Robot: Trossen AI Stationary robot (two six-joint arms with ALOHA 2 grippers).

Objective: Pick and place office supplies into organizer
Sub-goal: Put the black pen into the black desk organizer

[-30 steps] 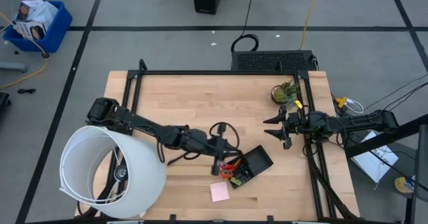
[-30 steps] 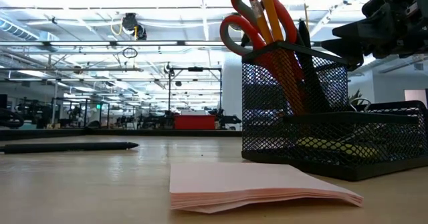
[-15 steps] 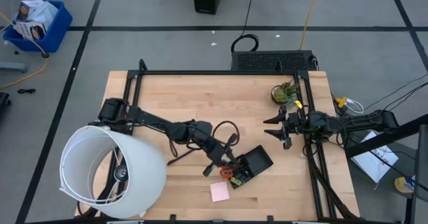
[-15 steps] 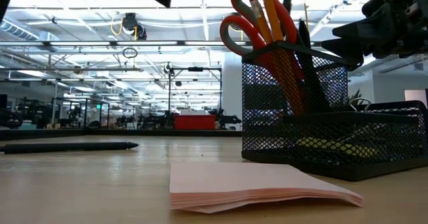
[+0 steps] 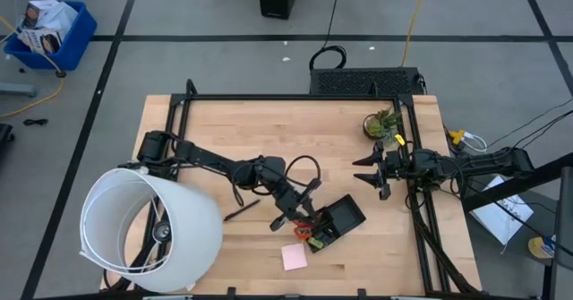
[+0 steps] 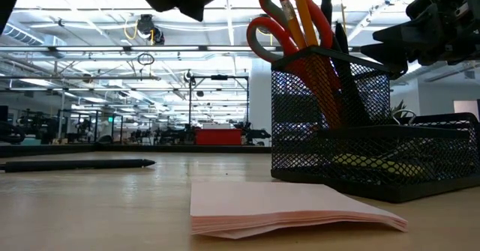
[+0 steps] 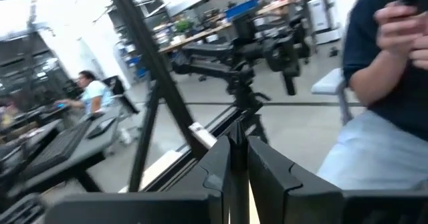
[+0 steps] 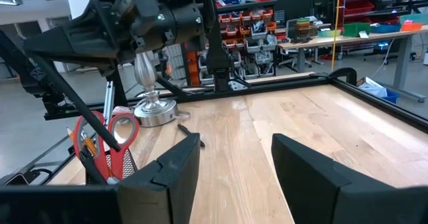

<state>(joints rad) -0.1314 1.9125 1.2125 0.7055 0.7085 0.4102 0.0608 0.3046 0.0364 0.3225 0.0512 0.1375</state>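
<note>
Left loose on the surface [image 5: 269, 139]: a black pen [image 5: 240, 211], flat on the wood, long axis slanting across the boards, one end aimed roughly at the organizer [image 5: 345, 215]. Seen side-on in the low view as a thin dark bar [image 6: 75, 163], well apart from the mesh walls. Also out: the pink pad [image 5: 294, 257], just in front of the organizer, touching nothing.

Already standing in the organizer's cup: red-handled scissors [image 6: 281, 26], an orange pencil [image 6: 304, 15] and dark pens.

Nearest to the pen: the left hand [image 5: 300, 215], hanging at the organizer's pen-side edge, near the cup. Fingers [image 7: 267, 177] drawn close with only a slit between, and a dark pen pinched upright there. From that hand, loose pen lying back along its own arm, toward the left base; a short reach, probably needing a wrist turn to close across the barrel rather than along it.

Farther off: the right hand [image 5: 365, 173], fingers spread wide and empty, waiting beyond the organizer on the side away from the pen, with the organizer between the two. Clearly a job for the left arm.
</note>
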